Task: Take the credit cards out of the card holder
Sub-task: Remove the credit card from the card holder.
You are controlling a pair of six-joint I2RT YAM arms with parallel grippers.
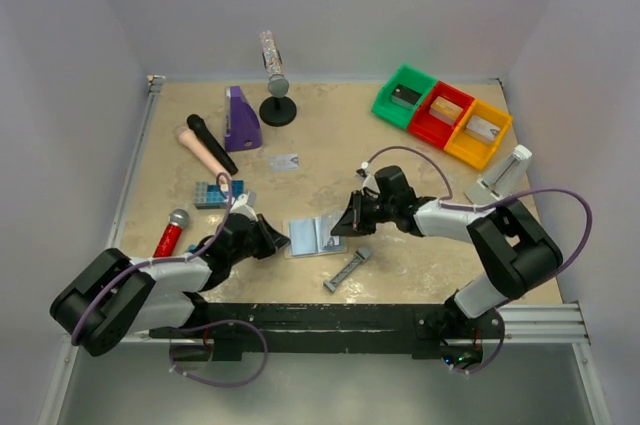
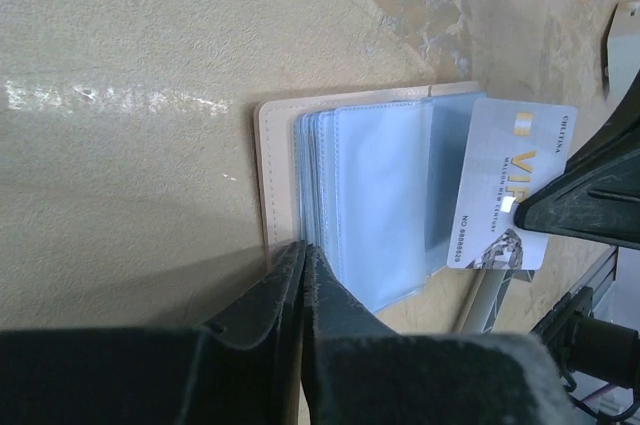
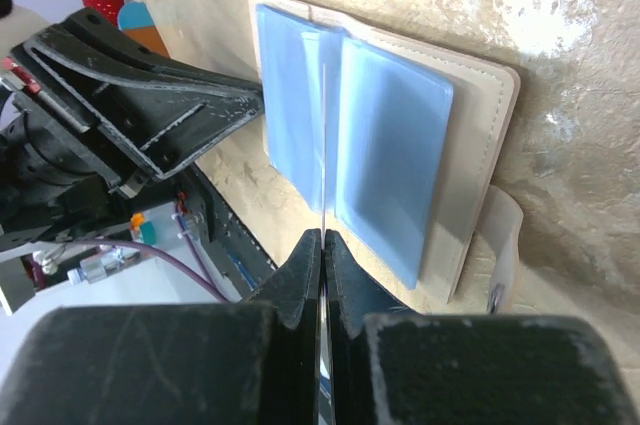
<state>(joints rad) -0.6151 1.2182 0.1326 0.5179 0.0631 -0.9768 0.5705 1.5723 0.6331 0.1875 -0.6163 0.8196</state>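
The card holder [image 1: 308,237] lies open on the table, pale blue sleeves [image 2: 370,185] up and tan edging around them. My left gripper [image 1: 279,238] is shut on its left edge [image 2: 303,253]. My right gripper [image 1: 341,223] is shut on a pale grey credit card [image 2: 510,185], which sticks out over the holder's right side. In the right wrist view that card [image 3: 324,135] shows edge-on, running from the shut jaws [image 3: 324,237] across the holder [image 3: 470,135]. Another pale grey credit card [image 1: 285,161] lies flat on the table farther back.
A narrow grey bar tool [image 1: 348,268] lies just in front of the holder. A blue studded block [image 1: 212,193], a red microphone [image 1: 172,232] and a black microphone [image 1: 210,142] sit at the left. Green [image 1: 403,95], red [image 1: 440,113] and orange [image 1: 478,133] bins stand back right.
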